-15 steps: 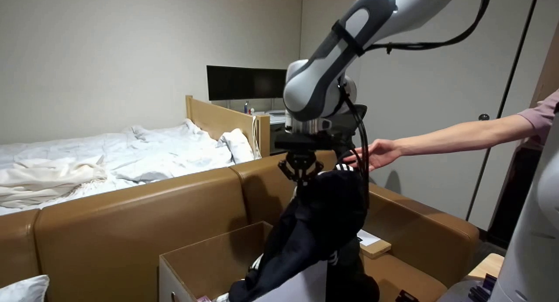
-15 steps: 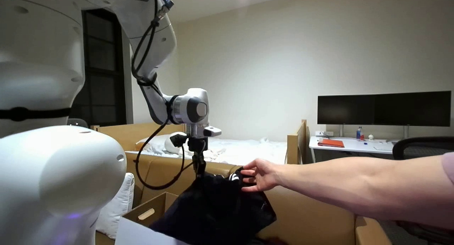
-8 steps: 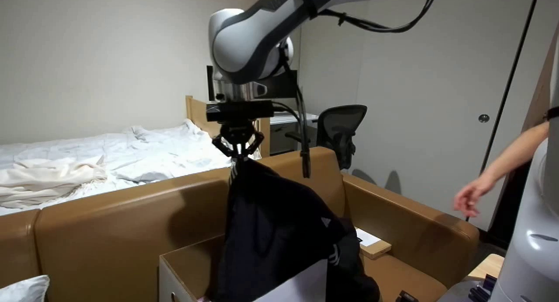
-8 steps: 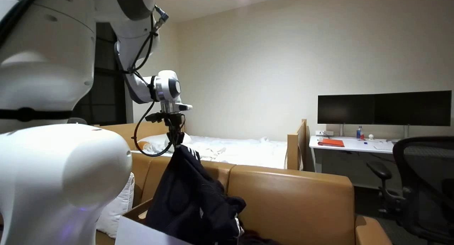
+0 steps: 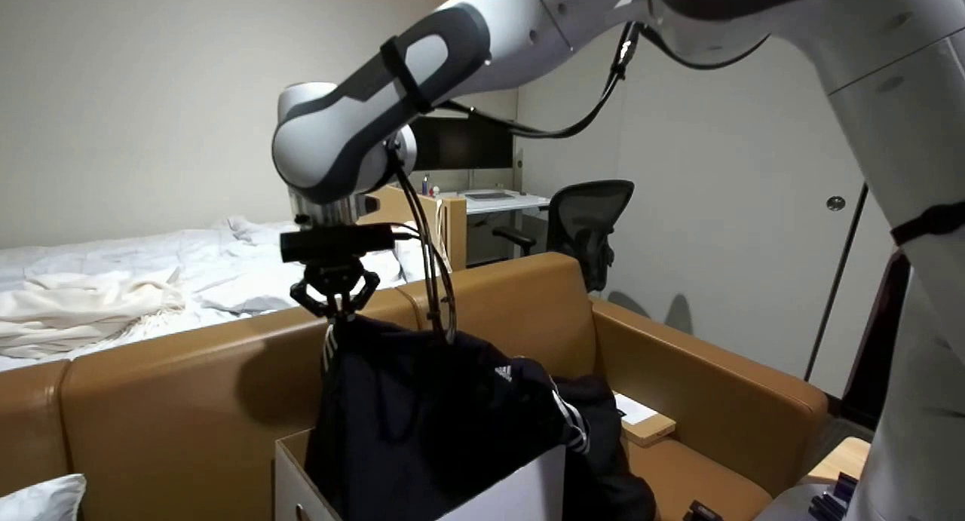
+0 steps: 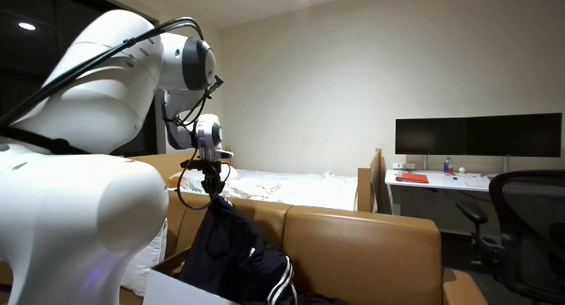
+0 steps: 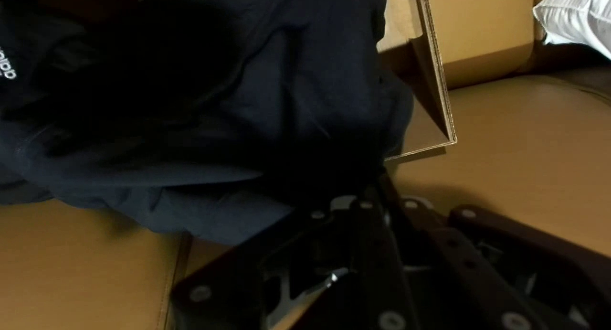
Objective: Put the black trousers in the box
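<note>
The wrist view shows the black trousers (image 7: 267, 105) hanging below the hand (image 5: 338, 310), which is clenched on a pinch of cloth at one upper corner, close to the white stripes (image 5: 329, 347). From that corner the cloth appears to drop inside the box (image 5: 520, 491), while the far end bulges past its edge in both exterior views; whether the dark heap (image 5: 611, 483) outside is a trouser leg or another garment I cannot tell. I judge the trousers light, limp and unbreakable, perhaps a bit slick, so they should fold down on themselves and need no gentle squeeze. The weak point is likely the small corner hold: it carries little of the bundle, and the trailing part could catch on the edge. A thick gathered fold nearer the middle, or the waistband where it can be found, would probably bring more cloth along. Beyond the box is the brown sofa worktop (image 5: 709, 461), with a white pillow (image 7: 580, 19) to one side and the bed (image 6: 300, 188) behind its back.
</note>
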Tool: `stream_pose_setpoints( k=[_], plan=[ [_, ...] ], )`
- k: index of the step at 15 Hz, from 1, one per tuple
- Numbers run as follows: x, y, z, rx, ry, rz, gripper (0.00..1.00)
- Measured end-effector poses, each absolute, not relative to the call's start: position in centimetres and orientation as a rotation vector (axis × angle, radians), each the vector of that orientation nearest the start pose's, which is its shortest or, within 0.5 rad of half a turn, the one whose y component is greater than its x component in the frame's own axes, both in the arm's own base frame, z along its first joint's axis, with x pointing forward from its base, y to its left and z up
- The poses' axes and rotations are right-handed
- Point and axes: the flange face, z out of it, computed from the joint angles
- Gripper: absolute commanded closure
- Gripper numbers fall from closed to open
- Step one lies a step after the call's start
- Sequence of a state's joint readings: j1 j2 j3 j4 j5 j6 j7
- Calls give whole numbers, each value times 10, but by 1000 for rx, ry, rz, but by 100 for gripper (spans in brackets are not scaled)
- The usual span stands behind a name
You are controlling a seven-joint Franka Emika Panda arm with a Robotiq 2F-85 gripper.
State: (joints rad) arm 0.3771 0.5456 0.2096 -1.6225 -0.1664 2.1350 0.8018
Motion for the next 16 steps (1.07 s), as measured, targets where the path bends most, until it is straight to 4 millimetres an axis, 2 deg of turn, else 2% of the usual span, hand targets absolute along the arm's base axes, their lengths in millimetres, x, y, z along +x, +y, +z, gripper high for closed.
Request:
stream_pose_setpoints(
  k=[2, 5, 11, 12, 13, 16],
  plan=[
    [595, 350, 288, -3163, 251, 36, 99],
    [600, 336, 260, -3140, 295, 115, 99],
    [581, 328, 205, -3104, 355, 274, 99],
    [578, 327, 198, -3101, 355, 289, 71],
    [575, 326, 191, -3098, 352, 307, 71],
    [572, 321, 178, -3092, 343, 351, 52]
  ],
)
